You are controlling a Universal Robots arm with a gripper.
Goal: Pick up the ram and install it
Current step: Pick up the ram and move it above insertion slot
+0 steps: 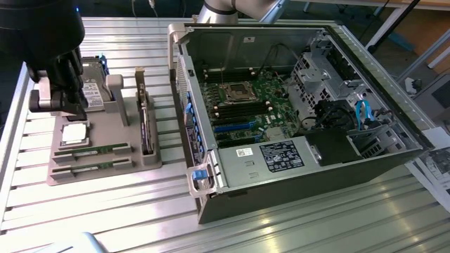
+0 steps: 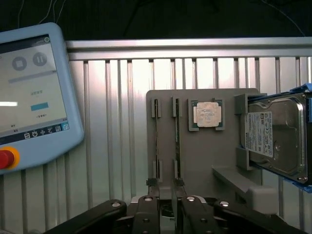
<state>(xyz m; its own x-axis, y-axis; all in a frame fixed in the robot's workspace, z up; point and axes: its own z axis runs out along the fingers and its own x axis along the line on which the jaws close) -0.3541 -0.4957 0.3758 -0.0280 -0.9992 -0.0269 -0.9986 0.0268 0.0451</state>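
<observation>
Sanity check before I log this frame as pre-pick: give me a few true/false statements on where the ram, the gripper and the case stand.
1. Both ram sticks sit in slots of the gray holder. True.
2. The gripper is inside the computer case. False: it is at the holder, outside the case, by the ends of the ram sticks.
3. The case is closed. False: its side is open and the motherboard is in plain sight.
4. The processor chip lies in the holder between the ram sticks and the hard drive. True.
5. A ram stick has been lifted out of the holder. False: both are in their slots.
</observation>
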